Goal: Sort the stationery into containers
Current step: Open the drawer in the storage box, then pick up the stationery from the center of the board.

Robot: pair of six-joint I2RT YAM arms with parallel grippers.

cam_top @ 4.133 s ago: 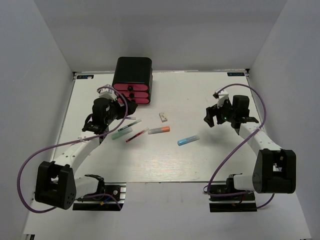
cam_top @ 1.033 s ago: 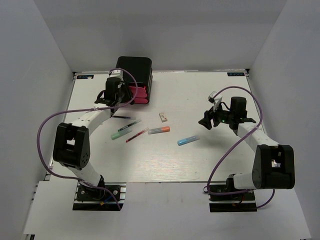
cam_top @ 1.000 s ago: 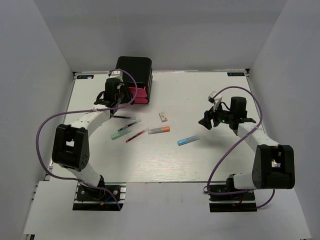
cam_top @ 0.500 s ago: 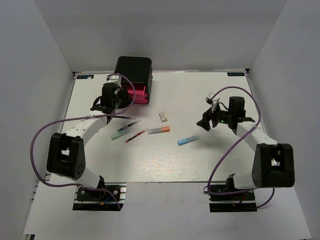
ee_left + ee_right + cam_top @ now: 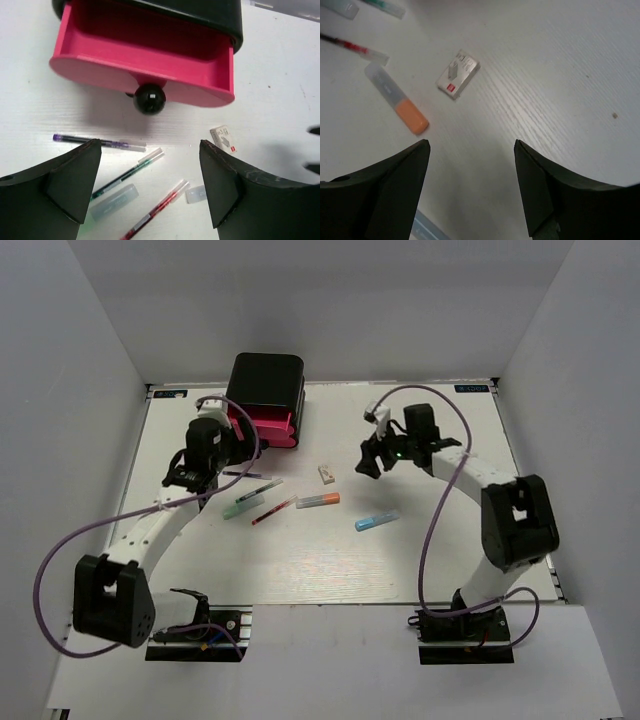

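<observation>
We read both grippers as spread wide and holding nothing. The left gripper hangs just short of the pulled-out pink drawer. The drawer's black knob sits straight ahead of the gap between the fingers, apart from both. The part of the drawer we can see into holds nothing, so by our reckoning the sorting proper is not yet begun.

The stationery lies loose on the table. Nearest the left gripper is the black pen, right by the tip of its left finger. Its long axis runs almost along the line from finger to finger, so we judge the wrist must turn before the jaws could close across the barrel. The green pen and red pen lie further back under the palm, slanted.

The right gripper hovers over the white eraser, which lies ahead of its gap and a touch toward its left finger, long axis oblique to the closing line. The orange marker lies beside that left finger. We take the right arm as nearer the eraser, and the left as nearer the pens and the drawer.
</observation>
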